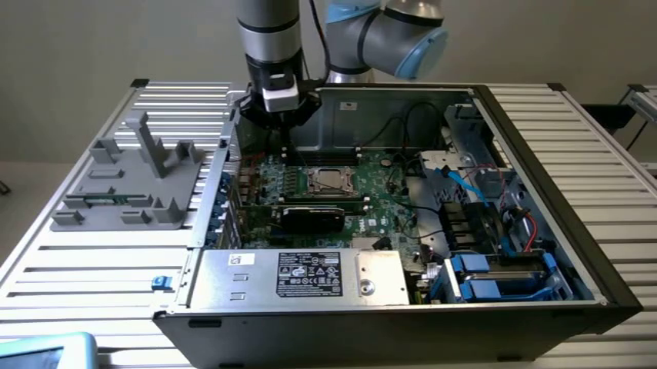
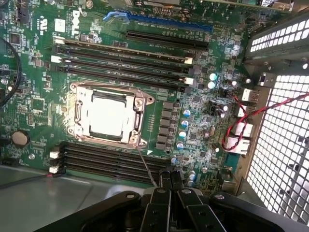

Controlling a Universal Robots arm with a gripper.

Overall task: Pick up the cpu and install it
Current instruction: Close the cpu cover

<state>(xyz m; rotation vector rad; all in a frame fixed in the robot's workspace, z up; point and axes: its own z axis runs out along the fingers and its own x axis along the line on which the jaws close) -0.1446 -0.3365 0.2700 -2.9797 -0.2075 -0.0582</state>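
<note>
There are one case (image 1: 411, 330), one board (image 2: 154, 116), one cpu (image 2: 108, 116), one black card (image 1: 313, 217) and one power supply (image 1: 298, 274). Two blue caddies (image 1: 470, 265), one blue slot (image 2: 157, 19) and one coin cell (image 2: 20, 138) show. There are also one grey rack (image 1: 128, 181) and one arm (image 1: 272, 31).

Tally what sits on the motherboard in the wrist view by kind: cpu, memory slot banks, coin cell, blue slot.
cpu: 1
memory slot banks: 2
coin cell: 1
blue slot: 1
Total: 5

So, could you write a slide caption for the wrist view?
Shut black gripper over the green motherboard, with the flat square silver cpu lying in its metal-framed socket.
</note>
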